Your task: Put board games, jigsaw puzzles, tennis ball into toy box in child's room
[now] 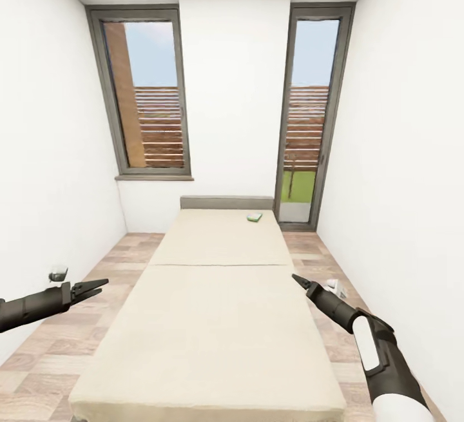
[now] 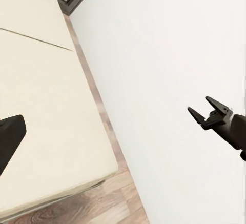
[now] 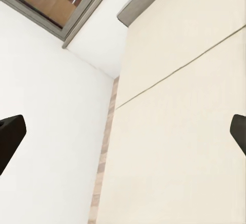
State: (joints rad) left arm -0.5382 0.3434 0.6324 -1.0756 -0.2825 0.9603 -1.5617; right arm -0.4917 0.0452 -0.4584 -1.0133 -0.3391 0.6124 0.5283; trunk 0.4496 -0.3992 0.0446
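left pincer point(image 1: 100, 287) open, left of bed point(image 1: 219, 293) | right pincer point(image 1: 298, 278) open, right of bed

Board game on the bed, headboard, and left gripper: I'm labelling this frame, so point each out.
board game point(image 1: 254, 217), head view, middle of its green-and-white top.
headboard point(image 1: 225, 202), head view, centre of its grey face.
left gripper point(image 1: 96, 287), head view, between its fingertips.

The bed point(image 1: 219, 293) is lying between the left gripper point(image 1: 96, 287) and the right gripper point(image 1: 298, 278); a board game point(image 1: 254, 217) is sitting on it, far ahead of the right gripper.
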